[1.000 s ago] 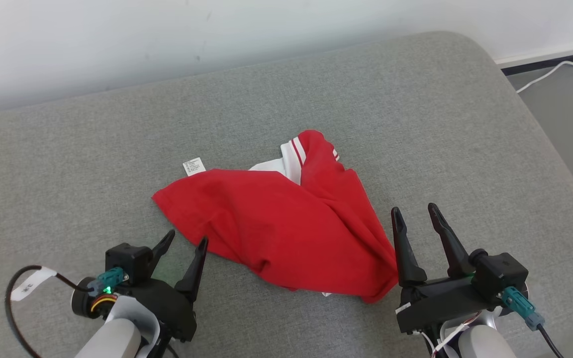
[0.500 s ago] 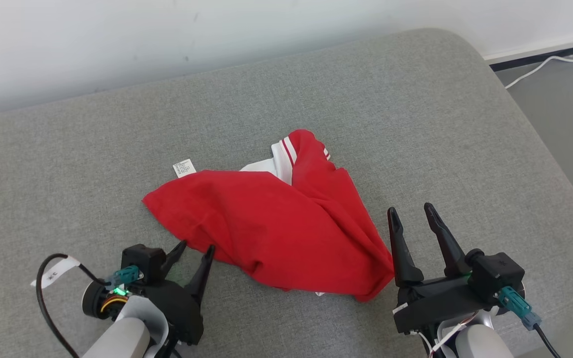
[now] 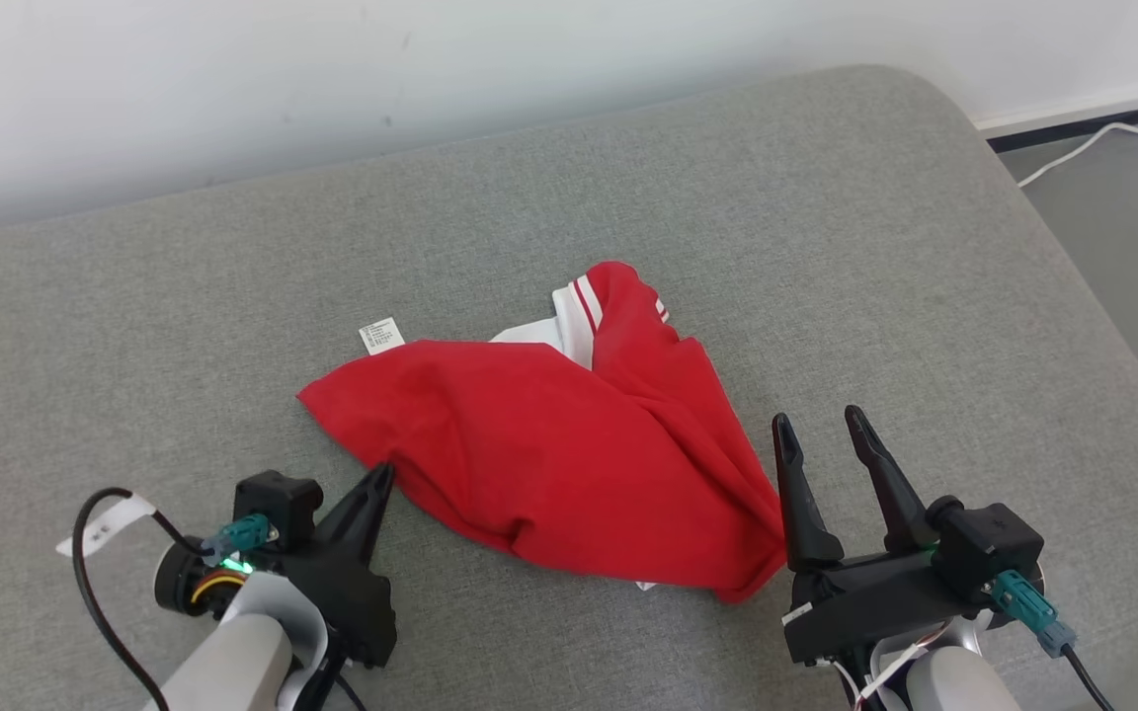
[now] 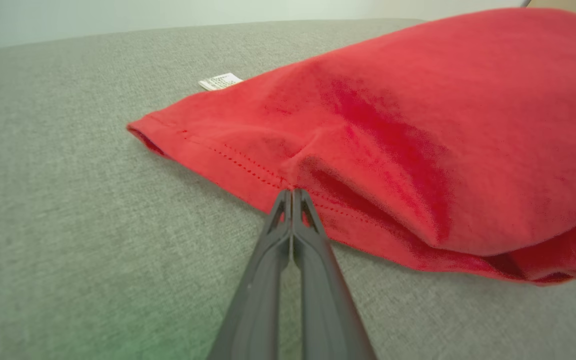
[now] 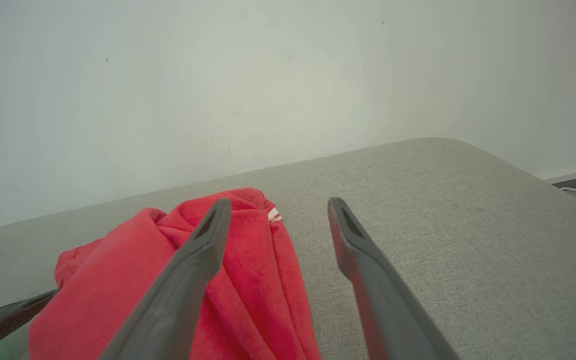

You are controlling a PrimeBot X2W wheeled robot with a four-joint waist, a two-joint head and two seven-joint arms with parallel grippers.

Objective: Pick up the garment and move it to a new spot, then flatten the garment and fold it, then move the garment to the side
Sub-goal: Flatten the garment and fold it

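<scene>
Garment [image 3: 569, 464], red and crumpled, lies near the middle of the grey cushion [image 3: 826, 247], with its white label [image 3: 381, 336] sticking out at the far left. Our left claw [image 3: 378, 482] is closed flat, and its tips pinch the stitched hem at the near left edge, where the cloth puckers. We judge this is the grip for lifting it to a new spot. Our right claw [image 3: 817, 417] stands wide apart and holds nothing, just beside the garment's near right corner, probably placed to take that corner so the cloth hangs evenly.
</scene>
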